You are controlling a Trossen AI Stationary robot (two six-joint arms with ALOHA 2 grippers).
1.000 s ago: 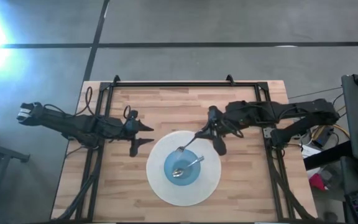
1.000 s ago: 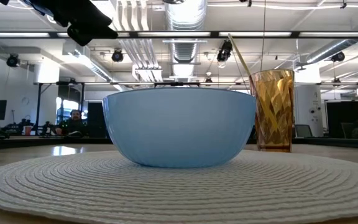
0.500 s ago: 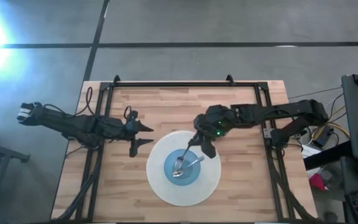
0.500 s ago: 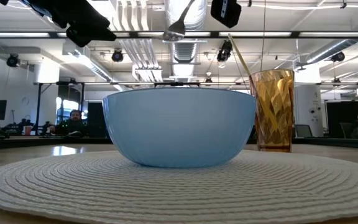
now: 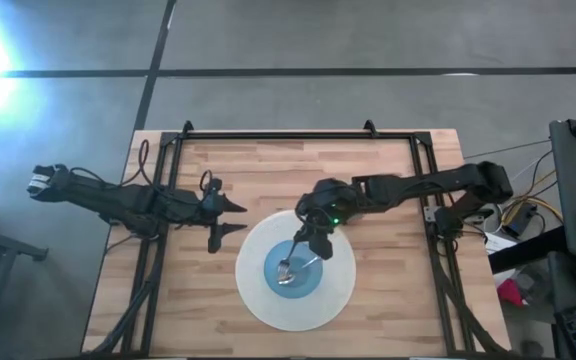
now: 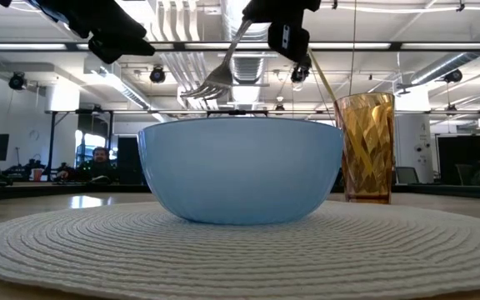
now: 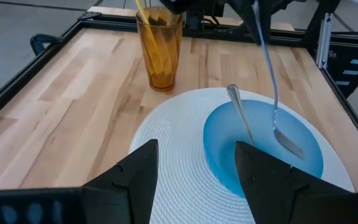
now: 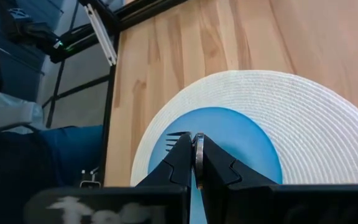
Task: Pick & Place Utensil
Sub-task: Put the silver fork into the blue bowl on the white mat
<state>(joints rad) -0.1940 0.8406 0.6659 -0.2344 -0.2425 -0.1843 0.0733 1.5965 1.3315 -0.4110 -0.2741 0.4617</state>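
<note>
Above the blue bowl (image 6: 240,171), tilted head-down: a slim silver fork (image 6: 217,77), shiny metal, thin straight handle, short tines pointing into the bowl's hollow, not yet touching it as far as can be told. Pinched by the handle in the right gripper (image 8: 197,163), fingers pressed tight on the metal, poised over the bowl. Inside the bowl, a silver spoon (image 7: 240,114) leaning against the wall. Under the bowl, a round white woven placemat (image 5: 338,295). Behind the bowl, an amber tumbler (image 7: 159,48). Left of the placemat, the left gripper (image 5: 230,216), fingers spread, idle over the wooden table (image 5: 268,170).
</note>
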